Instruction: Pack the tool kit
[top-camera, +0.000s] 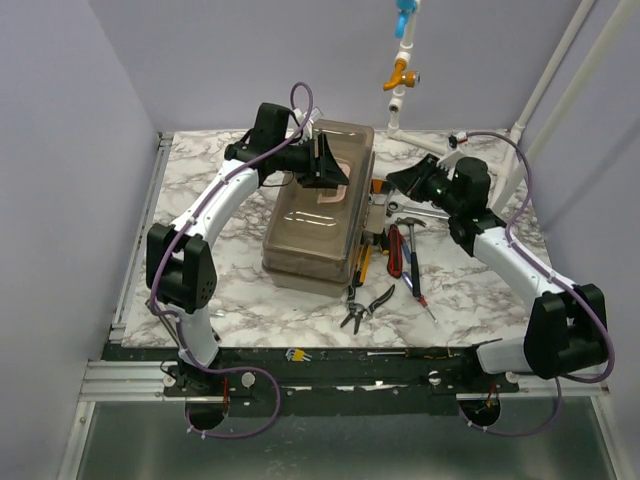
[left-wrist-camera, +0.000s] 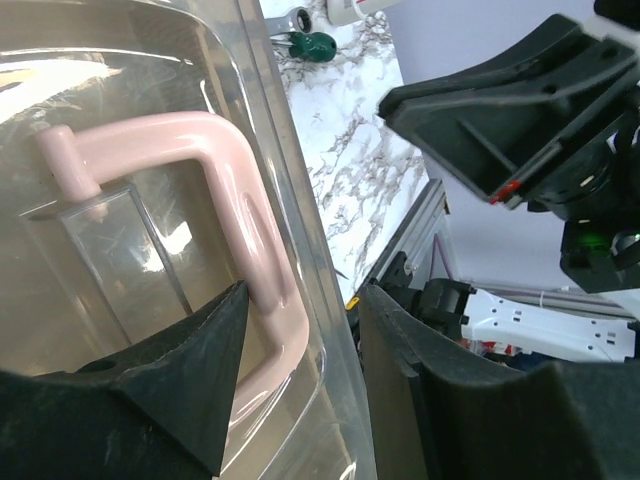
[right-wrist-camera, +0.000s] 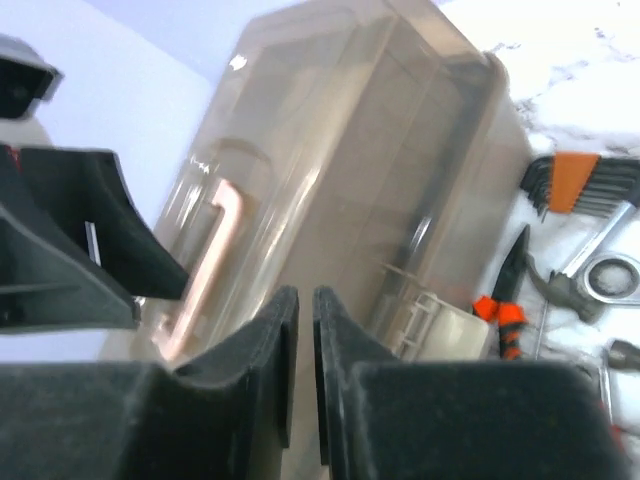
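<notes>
Straddling the pink handle (left-wrist-camera: 230, 150) and the lid's rim, the left gripper (left-wrist-camera: 302, 295) has its jaws half spread, one finger on each side; no firm pinch shows. The right gripper (right-wrist-camera: 305, 300) has its jaws pressed nearly together on nothing and hovers just beside the box's right side. The toolbox (top-camera: 310, 225) sits mid-table (top-camera: 250, 310) with its lid down. The pliers (top-camera: 365, 305), red knife (top-camera: 394, 250), hammer (top-camera: 408, 222) and screwdrivers (top-camera: 415, 290) lie loose to its right, so nothing looks packed yet. Judged step: getting hold of the lid to open it. The next move probably calls for the left jaws to close on the handle and lift, with the right gripper moving in to the lid's right edge. The left wrist view shows the handle between the fingers, and it also shows from above. Only the top view shows the whole spread of tools. The right wrist view shows the box's side wall and a few tools, blurred.
</notes>
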